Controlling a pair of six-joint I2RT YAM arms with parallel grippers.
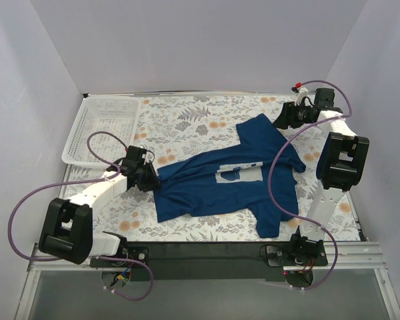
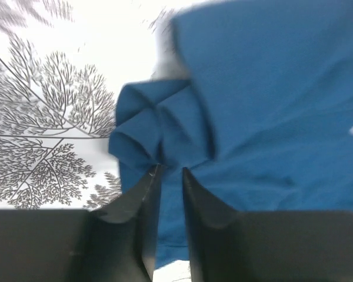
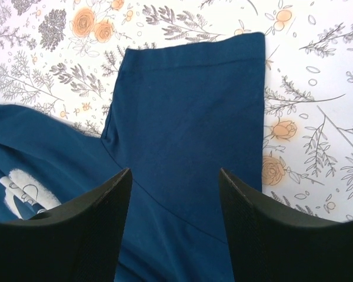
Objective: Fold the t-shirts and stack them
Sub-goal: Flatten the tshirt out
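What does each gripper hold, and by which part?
The left gripper is slightly open over the blue t-shirt's bunched hem corner, holds nothing; right gripper open, holds nothing.

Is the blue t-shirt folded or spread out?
Spread out: the t-shirt lies open, no fold made, bunched only at the left gripper.

A white mesh basket (image 1: 100, 130) stands at the far left corner of the floral-print table cover (image 1: 187, 120).

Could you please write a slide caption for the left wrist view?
The left gripper slightly open over a bunched edge of the blue t-shirt, with the floral tablecloth beside it.
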